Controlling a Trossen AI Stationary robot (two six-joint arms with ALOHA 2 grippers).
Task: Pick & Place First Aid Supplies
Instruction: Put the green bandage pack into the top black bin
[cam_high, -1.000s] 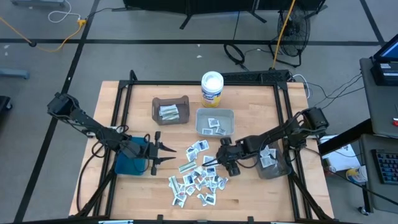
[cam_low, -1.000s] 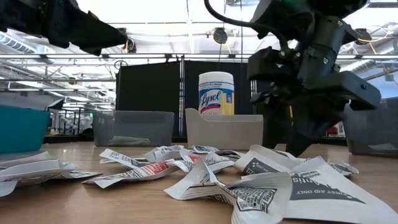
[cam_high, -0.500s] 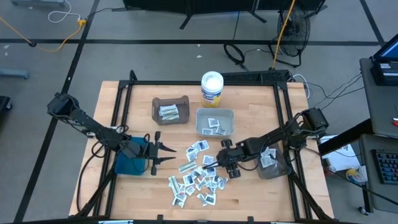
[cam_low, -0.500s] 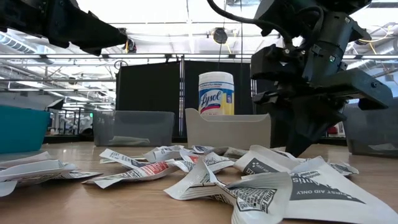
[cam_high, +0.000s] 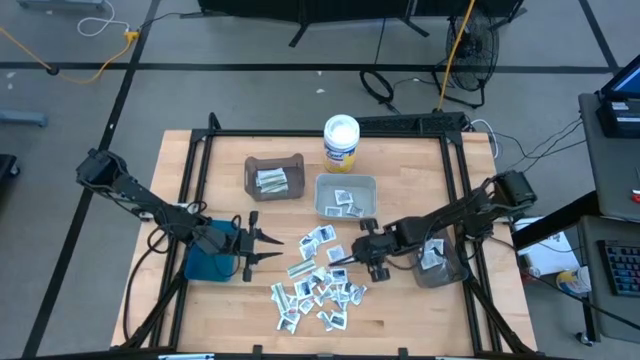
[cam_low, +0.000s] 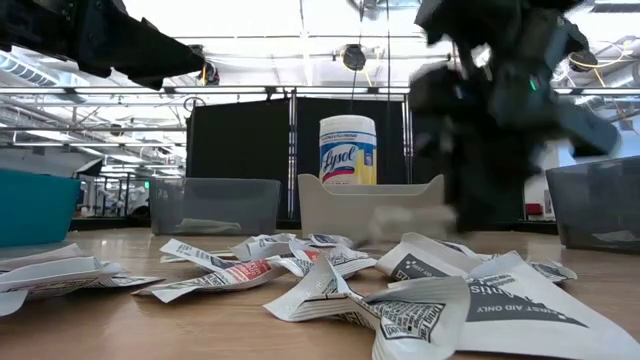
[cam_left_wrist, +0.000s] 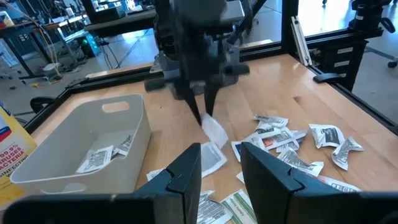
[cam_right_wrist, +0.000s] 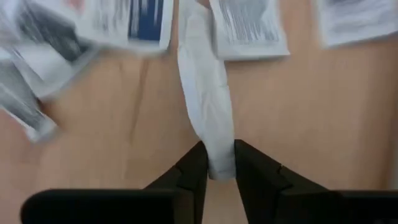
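The right gripper (cam_right_wrist: 217, 163) has its jaws clamped on a white packet (cam_right_wrist: 205, 106). Lift straight up, clear of the pile. The left gripper (cam_left_wrist: 221, 163) waits, jaws apart.

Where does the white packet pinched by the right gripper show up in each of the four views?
High view: the white packet at the right gripper's tip, at the pile's right edge.
Low view: cannot be made out; the arm there is smeared.
Left wrist view: hanging below the right gripper, packet.
Right wrist view: packet clamped between the fingers.
Shared landmark: light grey bin.
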